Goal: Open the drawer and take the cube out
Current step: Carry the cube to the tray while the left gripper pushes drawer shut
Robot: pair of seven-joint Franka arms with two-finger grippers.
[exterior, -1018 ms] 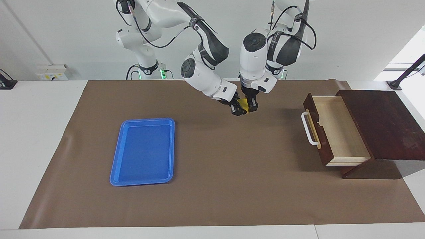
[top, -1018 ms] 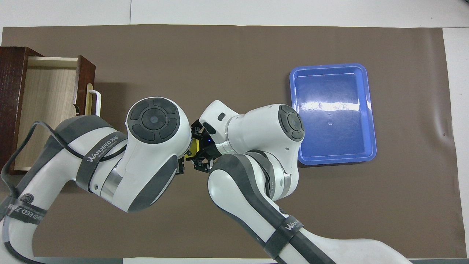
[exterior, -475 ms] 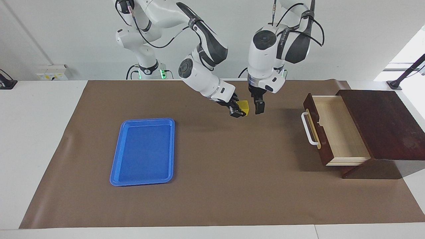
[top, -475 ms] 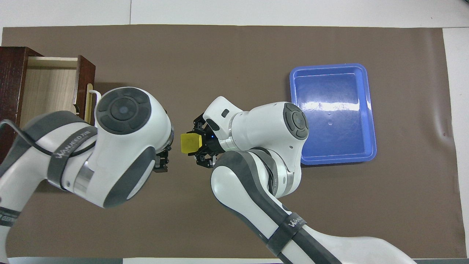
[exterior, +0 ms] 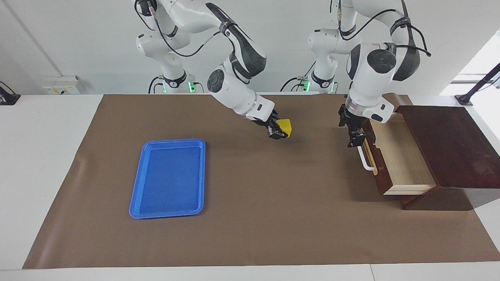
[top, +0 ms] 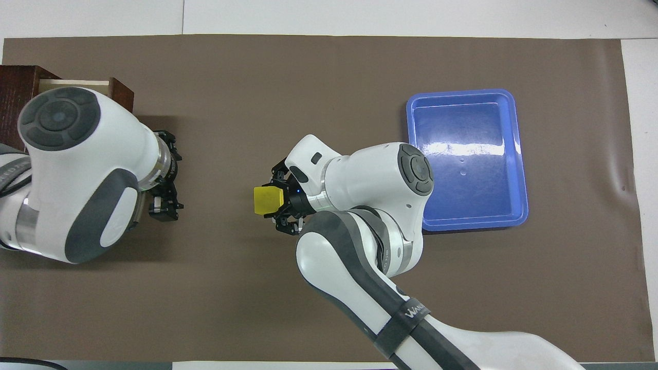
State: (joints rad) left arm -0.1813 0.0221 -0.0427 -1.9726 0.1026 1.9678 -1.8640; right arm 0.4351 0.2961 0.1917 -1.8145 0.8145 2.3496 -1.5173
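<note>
Facing view shows the right hand (exterior: 282, 130) up over the middle of the brown mat (exterior: 254, 218), toward the bench edge nearest the robots, its fingers clamped on the cube (exterior: 286, 125) (small, bright yellow, clear of the mat). The left hand (exterior: 354, 136) hangs just in front of the drawer (exterior: 394, 156), close by the white handle (exterior: 366, 160), with its fingers spread wide and nothing between them. The drawer stands pulled out of its dark wooden box (exterior: 449, 144) at the left arm's end of the bench, pale inside bare. A blue tray (exterior: 134, 195) lies on the mat toward the right arm's end, well apart from both hands
</note>
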